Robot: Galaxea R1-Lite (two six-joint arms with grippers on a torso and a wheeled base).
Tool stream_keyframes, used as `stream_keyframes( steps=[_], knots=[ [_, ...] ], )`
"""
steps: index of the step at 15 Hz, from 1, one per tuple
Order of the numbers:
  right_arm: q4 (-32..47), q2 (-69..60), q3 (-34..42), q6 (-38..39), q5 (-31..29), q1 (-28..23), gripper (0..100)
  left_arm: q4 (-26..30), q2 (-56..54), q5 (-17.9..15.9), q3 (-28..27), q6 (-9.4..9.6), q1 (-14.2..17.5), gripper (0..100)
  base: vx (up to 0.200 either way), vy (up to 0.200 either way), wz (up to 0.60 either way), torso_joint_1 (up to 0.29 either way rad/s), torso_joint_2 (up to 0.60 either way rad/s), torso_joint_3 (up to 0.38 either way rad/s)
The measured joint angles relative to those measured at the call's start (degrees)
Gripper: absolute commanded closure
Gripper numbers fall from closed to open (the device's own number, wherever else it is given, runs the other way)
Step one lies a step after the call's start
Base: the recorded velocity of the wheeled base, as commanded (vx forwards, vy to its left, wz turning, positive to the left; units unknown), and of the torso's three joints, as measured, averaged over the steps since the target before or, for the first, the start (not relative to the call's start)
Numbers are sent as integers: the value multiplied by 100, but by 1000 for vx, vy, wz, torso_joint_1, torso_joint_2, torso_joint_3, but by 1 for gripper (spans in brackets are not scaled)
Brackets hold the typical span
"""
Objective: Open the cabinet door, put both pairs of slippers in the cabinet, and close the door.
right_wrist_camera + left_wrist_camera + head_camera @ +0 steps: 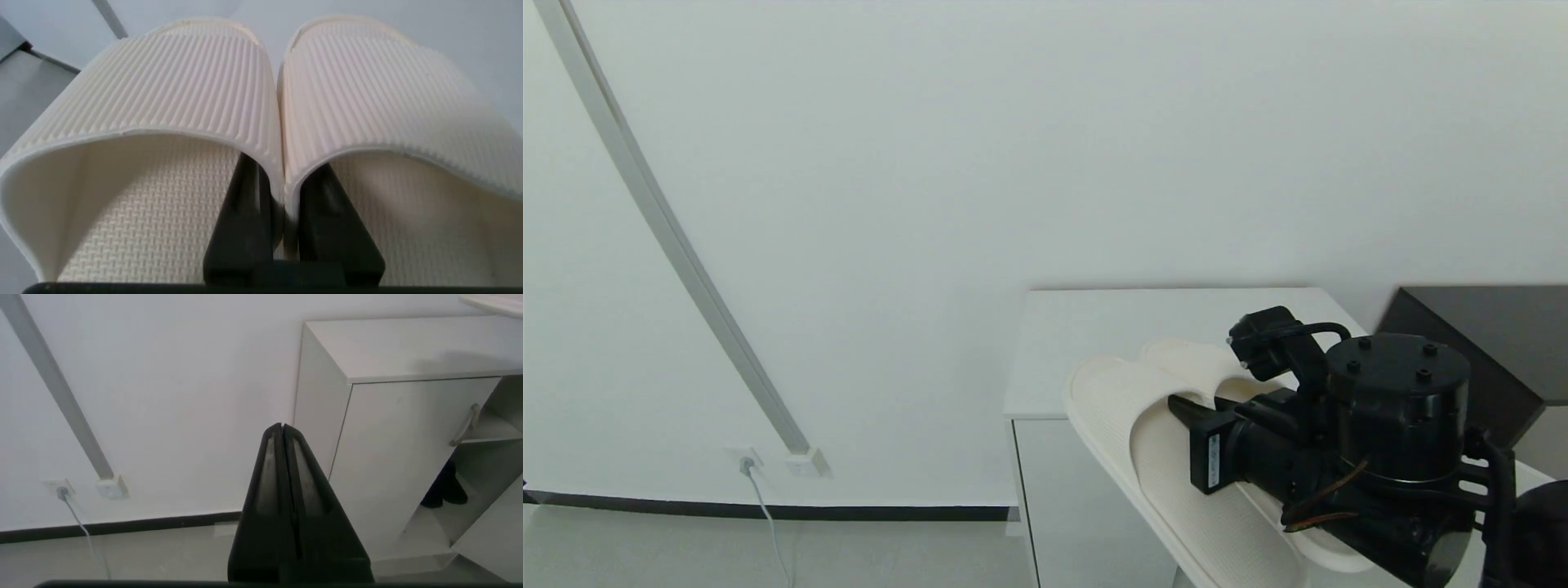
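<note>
A pair of cream ribbed slippers (1119,400) hangs in the air over the front edge of the white cabinet (1143,318). My right gripper (282,171) is shut on the pair, one finger inside each slipper, pinching their two inner walls together. The left slipper (180,90) and the right slipper (384,82) lie side by side, toes pointing away from the wrist. My left gripper (282,429) is shut on nothing, low and to the left of the cabinet (392,351). The cabinet door (400,457) with its bar handle (464,425) stands open, showing shelves and a dark item (445,490) inside.
A slanted conduit (670,237) runs down the white wall to a socket with a white cable (745,464). A dark block (1486,327) stands right of the cabinet. Bare floor lies to the cabinet's left.
</note>
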Motion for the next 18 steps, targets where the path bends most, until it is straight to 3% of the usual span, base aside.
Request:
stream_keyframes(
  steps=[14,18],
  knots=[
    [30,-347,397,-145,191,-201,100,-5,0,21,0,-35,0,100,-14,0,0,0,0,0],
    [30,-361,435,-148,191,-212,100,-7,0,24,0,-40,0,100,0,-200,0,-2,1,0]
  ],
)
